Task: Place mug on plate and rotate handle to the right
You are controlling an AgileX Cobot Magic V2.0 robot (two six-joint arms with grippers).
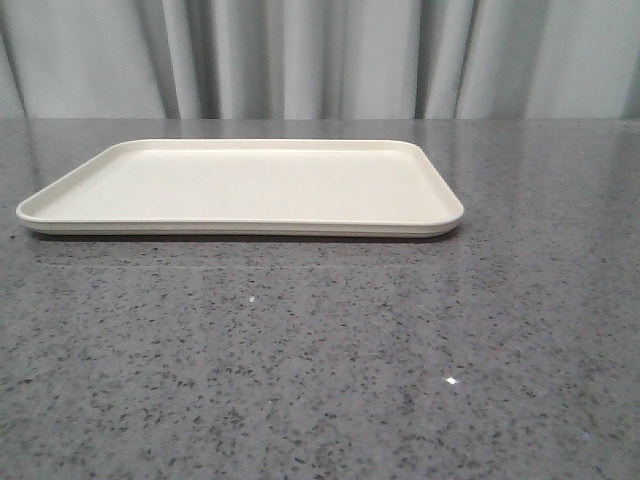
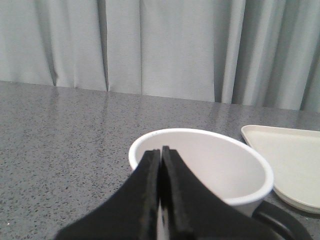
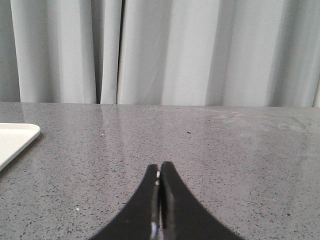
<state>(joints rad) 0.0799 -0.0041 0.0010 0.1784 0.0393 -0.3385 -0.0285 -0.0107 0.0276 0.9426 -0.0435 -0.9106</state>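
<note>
The plate [image 1: 240,185] lies flat on the table [image 1: 320,360], toward the far edge and a little left of centre, with a curtain [image 1: 320,60] hanging behind. In the left wrist view the mug [image 2: 200,167] is held tilted just beside a corner of the plate (not on it), the left gripper [image 2: 161,155] shut on its rim. The right gripper [image 3: 160,170] sits over bare table, well apart from the plate's other end.

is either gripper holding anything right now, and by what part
The left gripper holds the white mug by its rim; the right gripper is shut over bare table.
</note>
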